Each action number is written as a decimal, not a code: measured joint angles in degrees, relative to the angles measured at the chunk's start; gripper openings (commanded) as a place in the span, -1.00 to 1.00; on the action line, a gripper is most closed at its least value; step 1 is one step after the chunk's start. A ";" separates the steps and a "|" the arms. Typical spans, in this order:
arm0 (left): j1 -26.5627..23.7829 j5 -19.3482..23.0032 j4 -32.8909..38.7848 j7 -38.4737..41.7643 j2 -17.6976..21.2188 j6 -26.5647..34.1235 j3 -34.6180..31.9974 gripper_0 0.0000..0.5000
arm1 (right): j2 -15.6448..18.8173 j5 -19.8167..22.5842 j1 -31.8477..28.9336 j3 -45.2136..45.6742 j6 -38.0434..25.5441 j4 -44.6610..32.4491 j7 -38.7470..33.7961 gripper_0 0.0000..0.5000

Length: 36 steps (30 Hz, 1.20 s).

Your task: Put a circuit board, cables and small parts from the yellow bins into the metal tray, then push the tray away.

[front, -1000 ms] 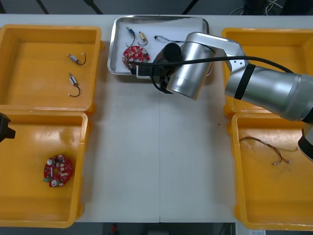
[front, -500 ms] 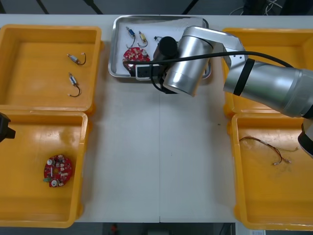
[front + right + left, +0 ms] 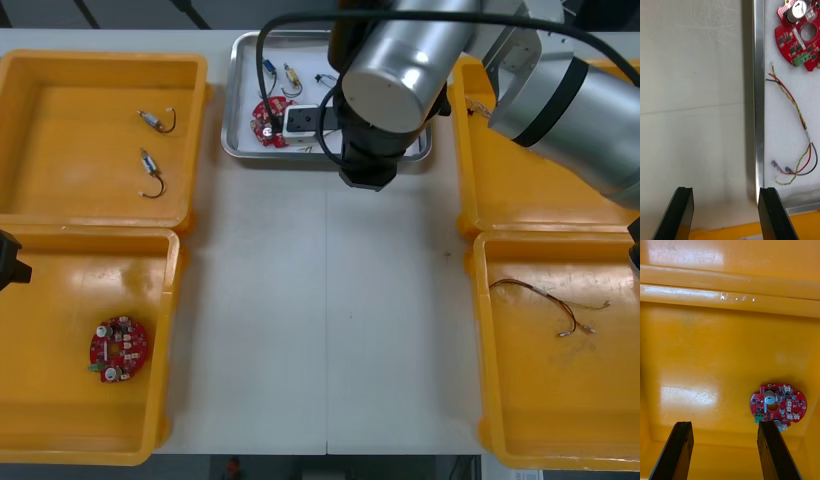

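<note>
Tray [image 3: 758, 93] holds board [image 3: 797, 33], cable [image 3: 793, 101]. Your right end effector [image 3: 725, 191] gapes empty at its rim, backing away after the push; left end effector [image 3: 724, 423] open, idle over bin [image 3: 730, 333].

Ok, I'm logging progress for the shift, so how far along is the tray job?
Done: the metal tray holds a circuit board, small metal parts and a red and yellow cable. In hand: the right tool, open, sits at the tray's near rim, backing away after the push. Left: only the right tool's withdrawal. The left tool hovers open over the near left yellow bin.
</note>
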<state>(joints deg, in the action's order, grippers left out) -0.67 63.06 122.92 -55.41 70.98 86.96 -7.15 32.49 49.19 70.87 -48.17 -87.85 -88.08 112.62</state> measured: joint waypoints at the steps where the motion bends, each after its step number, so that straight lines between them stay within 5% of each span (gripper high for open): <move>1: 0.00 0.00 0.01 0.00 0.00 0.00 0.00 1.00 | 0.36 0.98 -0.01 1.28 -1.35 -0.19 -0.12 1.00; 11: 0.00 -0.02 0.05 0.00 0.01 -0.03 0.00 1.00 | 6.43 4.79 -2.92 11.05 -13.46 -10.72 -18.87 1.00; 19: 0.00 -0.03 0.06 0.00 0.01 -0.07 0.00 1.00 | 13.11 6.71 -11.02 18.77 -16.00 -19.50 -35.51 1.00; 29: 0.00 -0.04 0.10 0.00 0.02 -0.12 0.00 1.00 | 21.91 10.79 -21.17 27.40 -16.01 -22.00 -44.70 1.00; 36: 0.00 -0.05 0.12 0.00 0.03 -0.12 0.00 1.00 | 25.00 12.57 -29.25 35.14 -16.03 -22.06 -48.63 1.00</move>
<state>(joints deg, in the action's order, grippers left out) -0.67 63.02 123.04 -55.41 71.01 86.84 -7.15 57.49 61.76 41.62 -13.03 -103.89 -110.14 63.98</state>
